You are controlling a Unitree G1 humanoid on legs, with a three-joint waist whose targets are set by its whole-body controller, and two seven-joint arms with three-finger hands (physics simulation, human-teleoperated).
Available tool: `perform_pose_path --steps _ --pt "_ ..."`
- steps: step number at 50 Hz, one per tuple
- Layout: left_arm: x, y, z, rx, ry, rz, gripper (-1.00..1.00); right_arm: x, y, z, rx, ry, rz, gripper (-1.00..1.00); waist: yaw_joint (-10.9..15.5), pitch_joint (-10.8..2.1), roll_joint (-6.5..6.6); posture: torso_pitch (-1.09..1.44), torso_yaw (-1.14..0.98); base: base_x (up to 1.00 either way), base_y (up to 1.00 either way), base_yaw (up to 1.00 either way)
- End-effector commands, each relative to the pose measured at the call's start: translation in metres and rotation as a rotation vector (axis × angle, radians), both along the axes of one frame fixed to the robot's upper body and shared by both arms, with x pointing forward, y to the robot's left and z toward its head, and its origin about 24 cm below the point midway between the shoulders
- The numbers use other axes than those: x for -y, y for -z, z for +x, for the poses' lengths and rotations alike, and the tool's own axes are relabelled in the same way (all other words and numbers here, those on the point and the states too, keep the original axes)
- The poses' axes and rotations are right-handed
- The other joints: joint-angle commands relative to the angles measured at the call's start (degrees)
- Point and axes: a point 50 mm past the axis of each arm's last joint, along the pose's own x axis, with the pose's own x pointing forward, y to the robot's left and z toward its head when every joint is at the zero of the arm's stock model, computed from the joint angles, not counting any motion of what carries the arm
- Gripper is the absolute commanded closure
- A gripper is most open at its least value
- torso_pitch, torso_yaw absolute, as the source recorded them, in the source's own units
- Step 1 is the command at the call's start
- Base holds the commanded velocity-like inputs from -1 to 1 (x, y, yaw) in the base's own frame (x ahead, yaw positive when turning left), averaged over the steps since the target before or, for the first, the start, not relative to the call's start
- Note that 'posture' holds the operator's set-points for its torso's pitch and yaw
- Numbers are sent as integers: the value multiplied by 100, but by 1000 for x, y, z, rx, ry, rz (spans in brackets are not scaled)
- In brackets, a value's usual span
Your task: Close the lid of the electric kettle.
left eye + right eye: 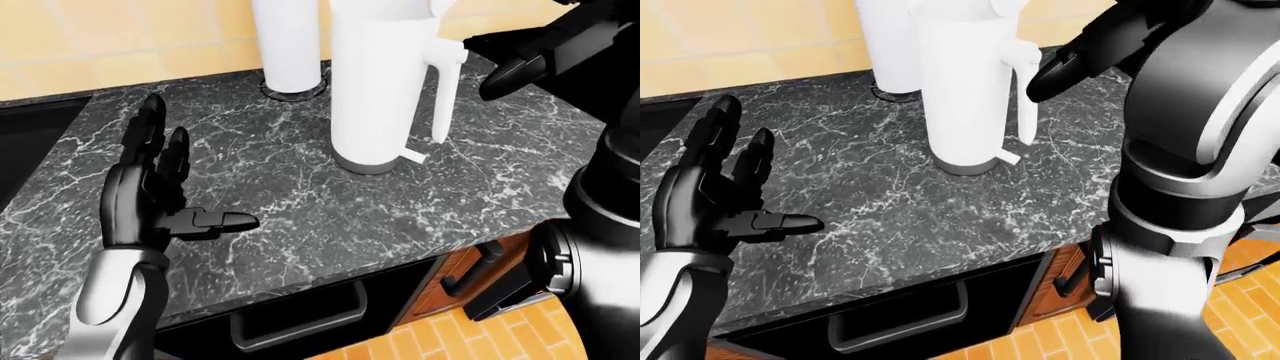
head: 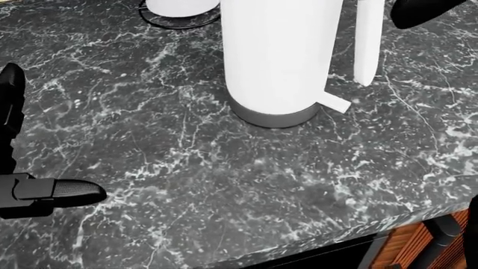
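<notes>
Standing on the dark marbled bench [image 1: 300,187], the white electric kettle [image 1: 378,82] has the right robot hand [image 1: 515,64] raised close beside its handle [image 1: 440,94].

From the left-eye view the kettle sits at about 1 o'clock of centre, upright on a grey base, its handle facing 3 o'clock; its top is cut off by the frame edge, so the lid does not show. A second white cylinder [image 1: 290,45] on a dark ring stands just beside it at 11 o'clock. The right robot hand hovers at 2 o'clock, fingers reaching toward the handle, not seen touching it; whether they are spread or closed I cannot tell. The left robot hand [image 1: 150,191] is open at 9 o'clock, fingers spread upward, thumb out sideways, holding nothing, well apart from the kettle. A dark drawer handle [image 1: 300,319] shows below the bench edge at 6 o'clock.
</notes>
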Motion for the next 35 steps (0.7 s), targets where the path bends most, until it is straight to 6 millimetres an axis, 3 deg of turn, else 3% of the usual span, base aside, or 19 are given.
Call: perform_pose_path --steps 1,14,35 --pt "2 -13 -5 67 4 12 -100 -1 -15 -8 70 15 -32 -100 -8 -142 -6 0 0 0 0 0" --pt "2 -15 -6 66 6 10 -100 -8 -21 3 54 -2 -79 -100 -31 -138 34 0 0 0 0 0" --pt "2 -15 -5 67 5 8 -100 -21 4 24 -14 -28 -149 -100 -46 -163 30 0 0 0 0 0"
